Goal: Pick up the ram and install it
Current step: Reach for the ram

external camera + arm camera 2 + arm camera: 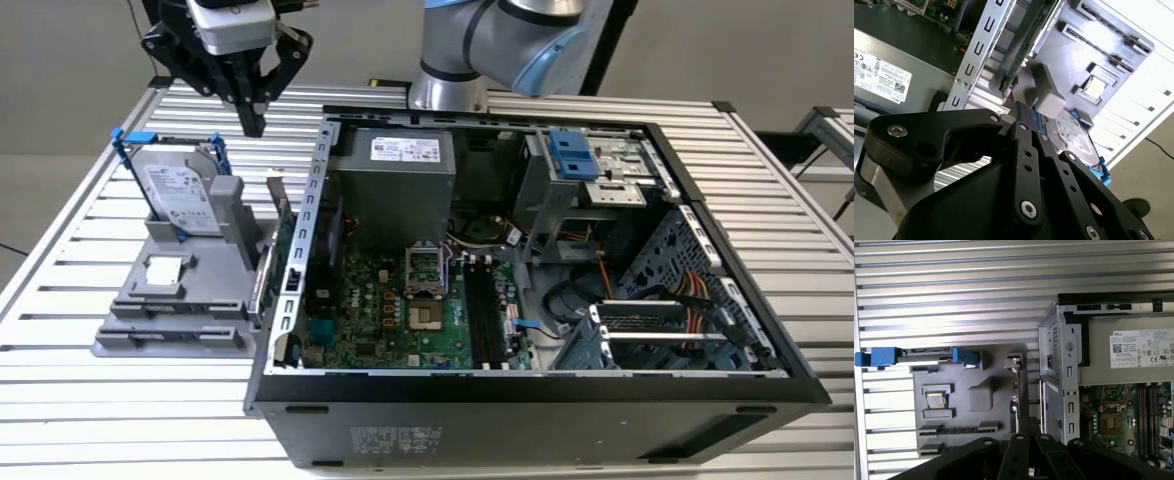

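1. Above the holder, your gripper (251,122) hangs with its fingers pressed together, pinching nothing and touching no part.
2. Below it, the ram (274,255) stands on its long edge in the slotted rails at the holder's front. It is outside the case. In the first wrist view the ram (1017,390) shows edge-on, a thin line to the left of the fingertips.
3. Treat it as light, thin and stiff, but fragile. Its flat faces likely carry chips and its lower edge likely carries contacts. The free top edge, pinched across the thickness near mid-length, looks to you the safest hold. Held off-centre, it would probably tilt.
4. Besides the ram, the grey holder (160,300) also carries a hard drive (180,195), upright in a blue frame. That is not your part.
5. Farther off, the case (534,410) lies open. The long black slots (483,310) on the motherboard (400,310) look unfilled, so the ram is not yet installed.
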{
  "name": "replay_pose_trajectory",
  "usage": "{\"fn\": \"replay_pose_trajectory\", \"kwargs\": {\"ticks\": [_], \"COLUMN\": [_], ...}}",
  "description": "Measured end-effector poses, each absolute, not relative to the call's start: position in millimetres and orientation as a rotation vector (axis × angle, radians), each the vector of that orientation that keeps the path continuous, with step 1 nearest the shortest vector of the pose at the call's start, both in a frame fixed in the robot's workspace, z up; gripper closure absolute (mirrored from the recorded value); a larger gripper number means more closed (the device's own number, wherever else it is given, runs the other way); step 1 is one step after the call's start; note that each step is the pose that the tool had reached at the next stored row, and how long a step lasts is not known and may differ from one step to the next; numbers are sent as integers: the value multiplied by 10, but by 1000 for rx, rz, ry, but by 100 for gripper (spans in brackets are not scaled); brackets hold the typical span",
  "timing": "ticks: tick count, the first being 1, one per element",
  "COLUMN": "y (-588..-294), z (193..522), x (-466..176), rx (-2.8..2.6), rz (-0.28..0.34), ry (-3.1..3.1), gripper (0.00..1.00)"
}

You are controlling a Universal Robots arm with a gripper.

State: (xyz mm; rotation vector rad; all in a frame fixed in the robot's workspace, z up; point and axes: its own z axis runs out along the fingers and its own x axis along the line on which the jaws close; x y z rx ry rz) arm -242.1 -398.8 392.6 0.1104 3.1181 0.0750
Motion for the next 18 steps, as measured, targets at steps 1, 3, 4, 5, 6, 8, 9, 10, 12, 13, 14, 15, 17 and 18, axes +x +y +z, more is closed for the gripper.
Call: {"fn": "replay_pose_trajectory", "kwargs": {"ticks": [1,3,4,5,6,8,9,10,12,13,14,15,17,18], "y": [-3988,-3988,-3988,-3988,-3988,-3988,-3988,-3988,-3988,-3988,-3988,-3988,-3988,-3988], "z": [3926,3926,3926,3926,3926,3926,3926,3926,3926,3926,3926,3925,3926,3926], "x": [-2431,-2450,-2460,-2469,-2479,-2497,-2506,-2516,-2534,-2543,-2553,-2561,-2581,-2590], "rx": [110,110,110,111,111,110,110,110,110,110,110,110,110,110], "rz": [75,75,75,75,75,75,75,75,75,75,75,75,75,75], "ry": [3118,3118,3118,3118,3118,3118,3118,3118,3118,3118,3118,3118,3118,3118], "gripper": [100,100,100,100,100,100,100,100,100,100,100,100,100,100]}}
